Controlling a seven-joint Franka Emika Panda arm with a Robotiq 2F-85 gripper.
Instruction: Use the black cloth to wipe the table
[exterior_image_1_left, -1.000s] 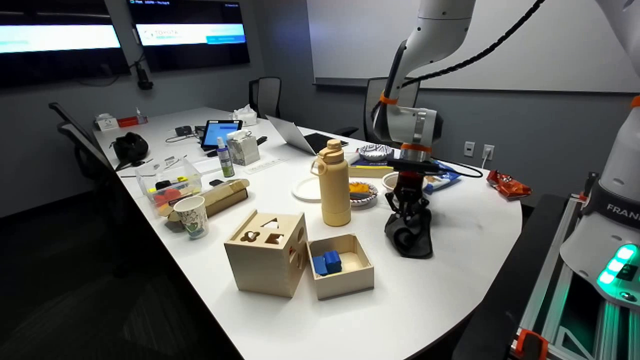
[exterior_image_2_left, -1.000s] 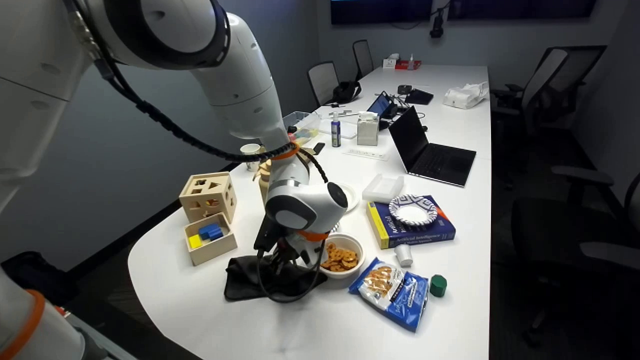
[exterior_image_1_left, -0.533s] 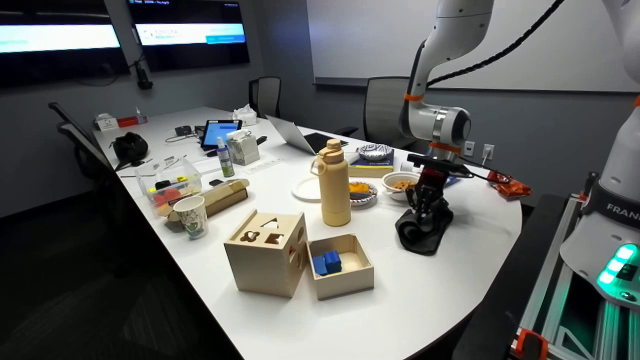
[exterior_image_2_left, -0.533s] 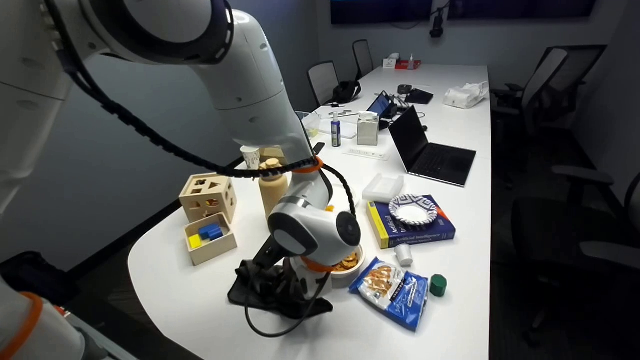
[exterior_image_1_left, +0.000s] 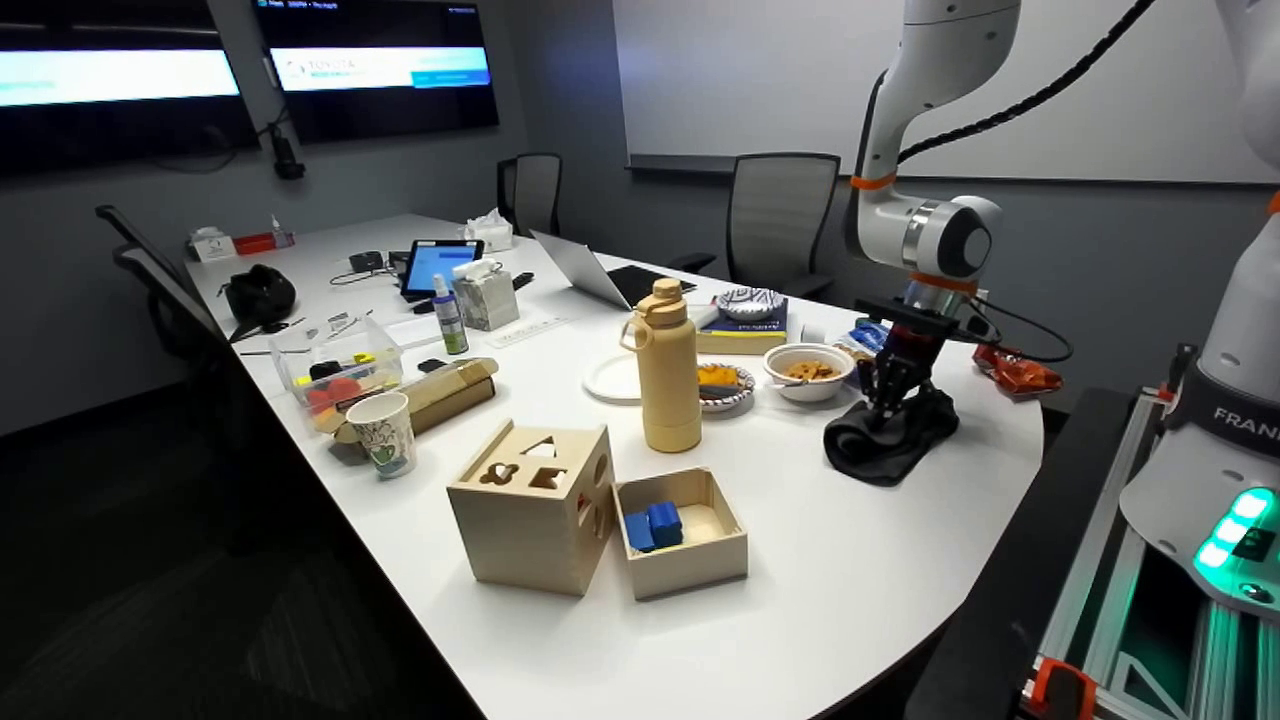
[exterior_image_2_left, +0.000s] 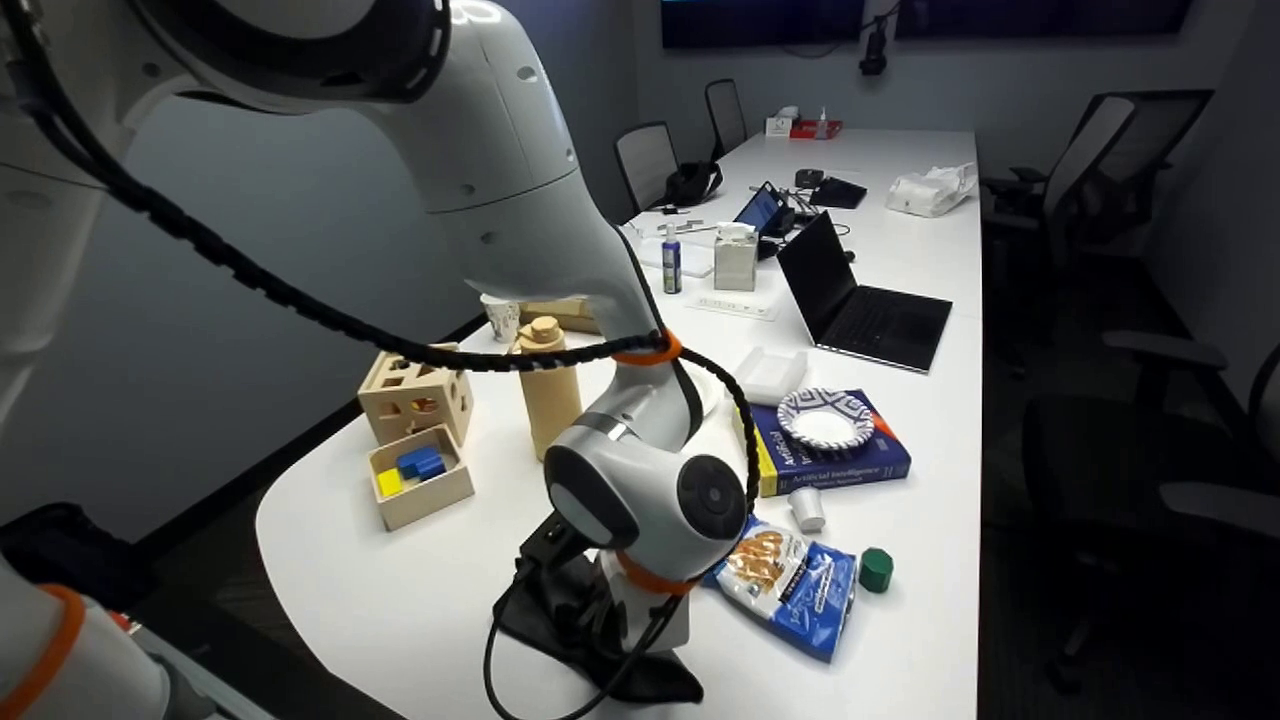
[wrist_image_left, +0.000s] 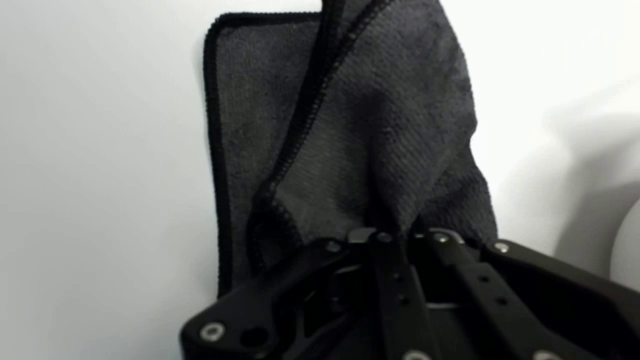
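The black cloth (exterior_image_1_left: 880, 448) lies bunched on the white table (exterior_image_1_left: 830, 610), folded over itself with its lower part flat on the surface. My gripper (exterior_image_1_left: 884, 408) points down onto it and is shut on a pinched fold. In the wrist view the cloth (wrist_image_left: 345, 120) spreads out ahead of the fingers, and a ridge of it runs in between the fingertips (wrist_image_left: 405, 237). In an exterior view the cloth (exterior_image_2_left: 655, 682) shows under the arm, which hides the fingers and the middle of the cloth there.
A white bowl of snacks (exterior_image_1_left: 808, 372) stands close beside the cloth. A blue snack bag (exterior_image_2_left: 790, 590) lies near the arm. A tan bottle (exterior_image_1_left: 670, 380), an open wooden tray (exterior_image_1_left: 690, 575) and a wooden shape box (exterior_image_1_left: 530, 515) stand further along. A red bag (exterior_image_1_left: 1015, 370) lies by the table edge.
My gripper has dragged the cloth across the table, away from the wooden tray and bottle and past the bowl. The bowl is uncovered in one exterior view and hidden by the arm in another.
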